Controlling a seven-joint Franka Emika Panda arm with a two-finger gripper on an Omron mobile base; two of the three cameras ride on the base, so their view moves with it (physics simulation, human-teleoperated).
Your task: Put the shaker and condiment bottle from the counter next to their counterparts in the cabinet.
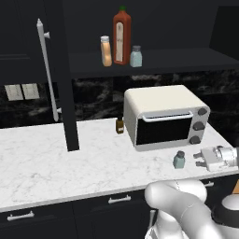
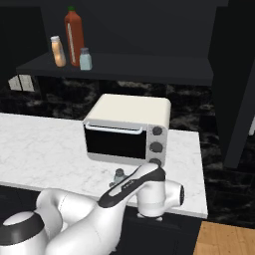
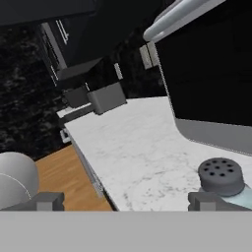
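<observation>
While the orange condiment bottle [image 1: 106,51] is already standing on the cabinet [image 1: 154,59] shelf beside the tall red bottle [image 1: 122,36] and its twin shaker [image 1: 136,56], the gripper [image 1: 201,158] is hanging with jaws spread wide just beside the counter's [image 1: 60,158] shaker [image 1: 179,160], which is sitting before the toaster oven [image 1: 165,115], apparently lining up to pinch it.

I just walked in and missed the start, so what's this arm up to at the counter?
The robot arm is going for the shaker standing on the marble counter in front of the toaster oven. Its tool is open, lying level just right of the shaker, with nothing gripped yet. Up in the cabinet, the orange condiment bottle already stands beside the tall red bottle and another shaker.
</observation>
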